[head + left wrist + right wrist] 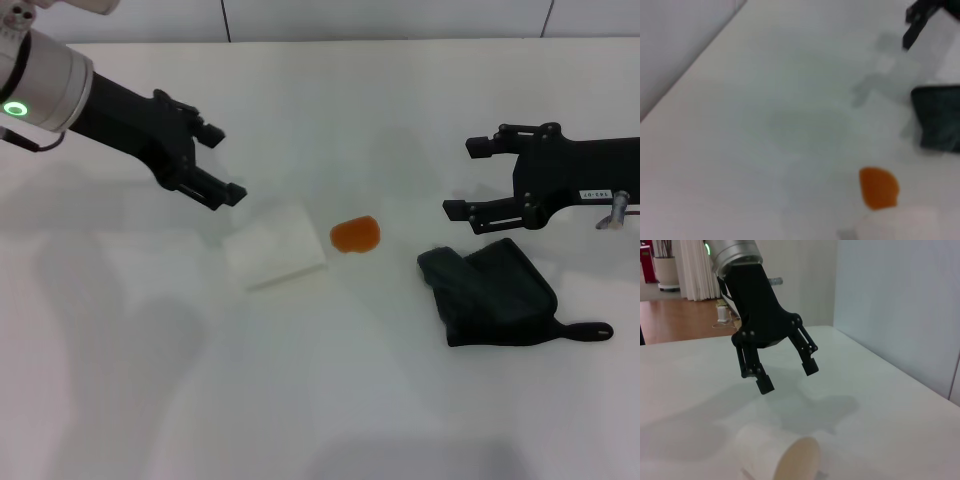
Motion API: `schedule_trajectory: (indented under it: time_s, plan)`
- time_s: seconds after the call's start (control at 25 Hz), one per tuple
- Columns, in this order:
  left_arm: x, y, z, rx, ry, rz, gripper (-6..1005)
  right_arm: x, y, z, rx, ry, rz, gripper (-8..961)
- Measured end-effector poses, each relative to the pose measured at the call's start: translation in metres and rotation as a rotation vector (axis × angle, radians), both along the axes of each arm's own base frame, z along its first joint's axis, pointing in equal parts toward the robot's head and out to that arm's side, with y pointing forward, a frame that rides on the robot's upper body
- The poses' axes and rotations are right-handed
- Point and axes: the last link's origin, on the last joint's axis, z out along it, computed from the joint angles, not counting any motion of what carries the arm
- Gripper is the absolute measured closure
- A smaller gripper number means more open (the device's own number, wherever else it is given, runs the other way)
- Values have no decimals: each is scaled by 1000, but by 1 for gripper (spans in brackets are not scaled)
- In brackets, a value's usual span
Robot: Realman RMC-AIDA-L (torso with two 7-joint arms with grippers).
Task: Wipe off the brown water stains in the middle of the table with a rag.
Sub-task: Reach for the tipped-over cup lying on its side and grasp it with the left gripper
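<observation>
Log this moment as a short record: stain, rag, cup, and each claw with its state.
stain: the brown water stains, one orange-brown blob mid-table, not yet wiped
rag: rag lies on the table to the blob's right, unheld
cup: white paper cup on its side, just left of the blob
left claw: left claw open, above the table near the cup
right claw: right claw open, raised just beyond the rag

Cup (275, 246) left of stain (355, 235); rag (490, 292) right.
</observation>
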Motion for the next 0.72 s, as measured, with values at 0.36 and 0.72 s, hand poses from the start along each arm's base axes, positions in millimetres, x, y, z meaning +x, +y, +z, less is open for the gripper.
schedule_trajectory:
  time_s: [0.36, 0.72]
  plan:
    - [-4, -8, -7, -46, -17, 23, 137, -2, 1, 0, 1, -1, 6, 83]
    - [-11, -13, -13, -81, 13, 66, 139, -3, 1, 1, 3, -1, 10, 84]
